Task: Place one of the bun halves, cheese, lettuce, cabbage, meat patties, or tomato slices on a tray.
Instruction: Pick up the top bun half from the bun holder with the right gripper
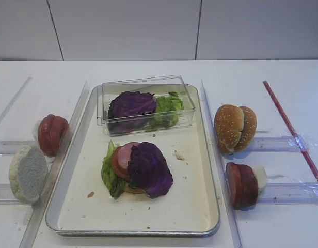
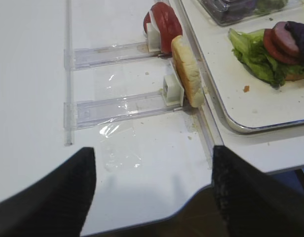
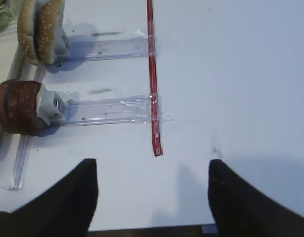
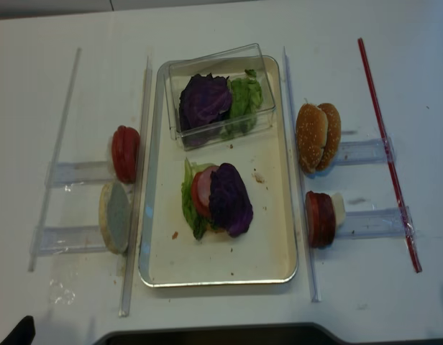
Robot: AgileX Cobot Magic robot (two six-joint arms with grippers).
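White table (image 1: 148,70) ran under everything, and on its middle sat a metal tray (image 1: 200,206), long side running away from me. At the tray's far end stood a clear box (image 1: 185,98) with purple cabbage and lettuce inside. Nearer, on the tray floor, lay a stack (image 1: 136,170): a bun base barely showing, lettuce (image 1: 110,178) spilling left, a tomato slice (image 1: 120,157), and a purple cabbage leaf (image 1: 151,168) draped on top.

Right of the tray, sesame buns (image 1: 235,127) stood on edge in a clear holder, with patties (image 1: 241,185) on edge in the holder nearer me. A red strip (image 1: 290,129) ran along the table beyond them. Left of the tray, tomato slices (image 1: 51,134) stood in one holder and a bun half (image 1: 28,173) in another.

Both grippers hung back over the table's near edge, well apart from the food. The right gripper (image 3: 152,197) had its fingers spread wide, holding nothing; the left gripper (image 2: 154,192) likewise stood wide and held nothing.
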